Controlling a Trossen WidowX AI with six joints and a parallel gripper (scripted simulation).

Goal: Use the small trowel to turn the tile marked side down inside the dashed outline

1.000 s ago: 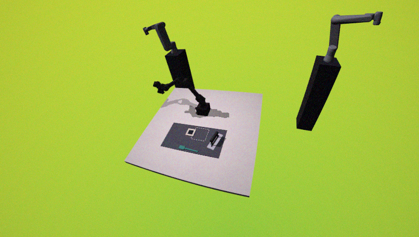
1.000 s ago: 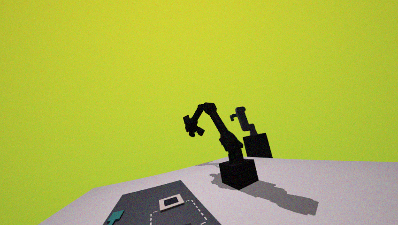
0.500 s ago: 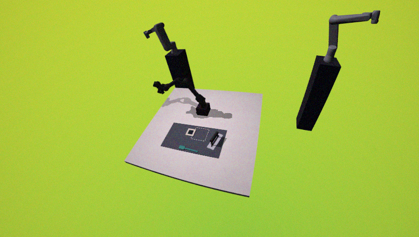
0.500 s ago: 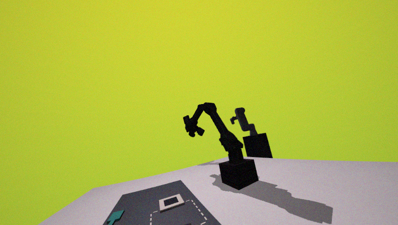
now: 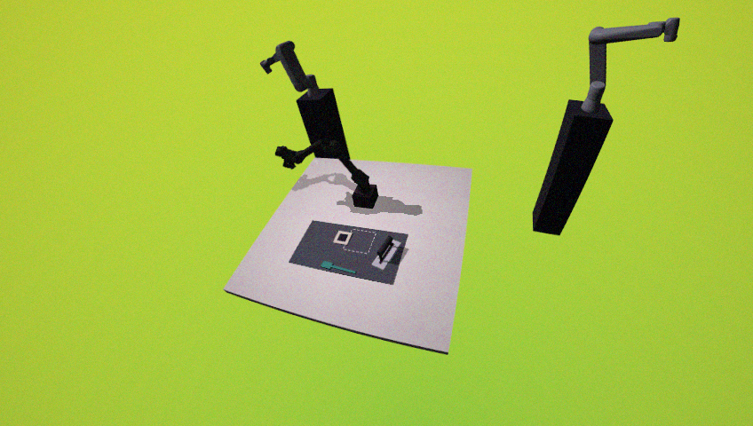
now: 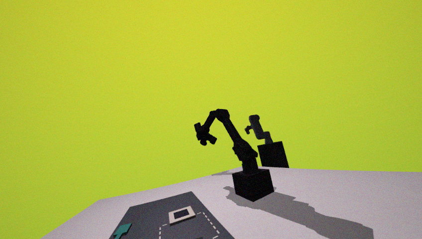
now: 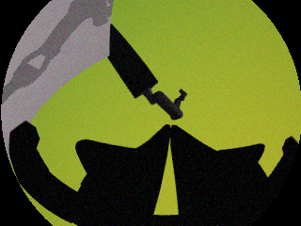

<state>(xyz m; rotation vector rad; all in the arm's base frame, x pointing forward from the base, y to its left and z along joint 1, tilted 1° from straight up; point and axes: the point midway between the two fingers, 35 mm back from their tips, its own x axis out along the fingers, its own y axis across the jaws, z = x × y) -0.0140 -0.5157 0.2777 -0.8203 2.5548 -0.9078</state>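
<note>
The tile point(image 5: 336, 237) point(image 6: 171, 219), a pale square with a dark square showing on its upper face, lies flat on the dark mat point(image 5: 312, 248) point(image 6: 148, 211). It touches the middle of the left side of the dashed outline point(image 5: 376, 232) point(image 6: 202, 212) and lies partly outside it. The teal trowel point(image 5: 327, 264) point(image 6: 123, 228) lies flat near the mat's front edge in the top view, apart from the tile, its handle pointing right. My gripper point(image 7: 169, 130) is shut and empty, with its fingertips together. It is raised high, far from tile and trowel.
A black slanted block stands by a white plate point(image 5: 379, 263) at the mat's right end. My arm's black base point(image 5: 365, 196) point(image 6: 253, 184) stands behind the mat on the pale table point(image 5: 423, 311) point(image 6: 340, 189). Two other grey arms stand on tall black pedestals point(image 5: 323, 123) point(image 5: 574, 169) beyond the table.
</note>
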